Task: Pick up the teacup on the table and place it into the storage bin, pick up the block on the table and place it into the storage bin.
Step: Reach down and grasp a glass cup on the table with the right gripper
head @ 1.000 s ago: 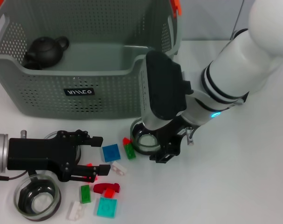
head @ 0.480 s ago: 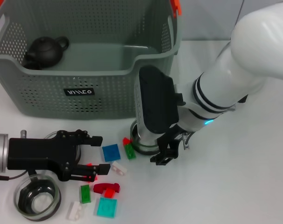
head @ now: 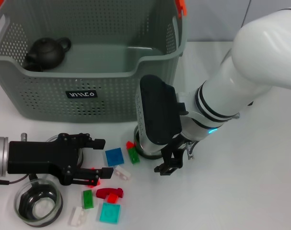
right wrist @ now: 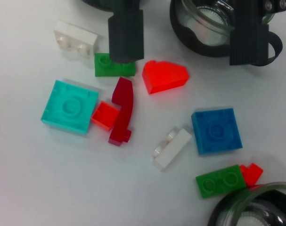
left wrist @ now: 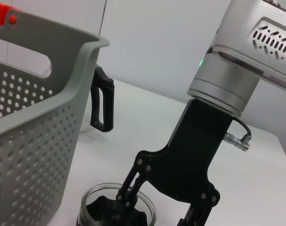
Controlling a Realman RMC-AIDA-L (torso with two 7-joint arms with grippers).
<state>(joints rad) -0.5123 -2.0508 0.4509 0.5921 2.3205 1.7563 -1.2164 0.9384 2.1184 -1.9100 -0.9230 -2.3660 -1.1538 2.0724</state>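
The grey storage bin (head: 87, 91) sits at the back with a black teapot (head: 47, 51) inside. The right gripper (head: 157, 153) is down over a glass teacup (head: 145, 146) by the bin's front wall, fingers spread around its rim. The left gripper (head: 98, 157) hangs spread above scattered blocks (head: 114, 156), a second glass teacup (head: 37, 203) near it

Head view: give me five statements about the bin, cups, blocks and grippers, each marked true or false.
1. A dark teapot lies inside the storage bin. True.
2. The right gripper is raised high above the bin. False: it is low at the table, at the glass teacup in front of the bin.
3. The left gripper is open over the blocks. True.
4. The blue block is in the bin. False: it lies on the table.
5. Only one glass cup is on the table. False: a second cup stands beside the left gripper.
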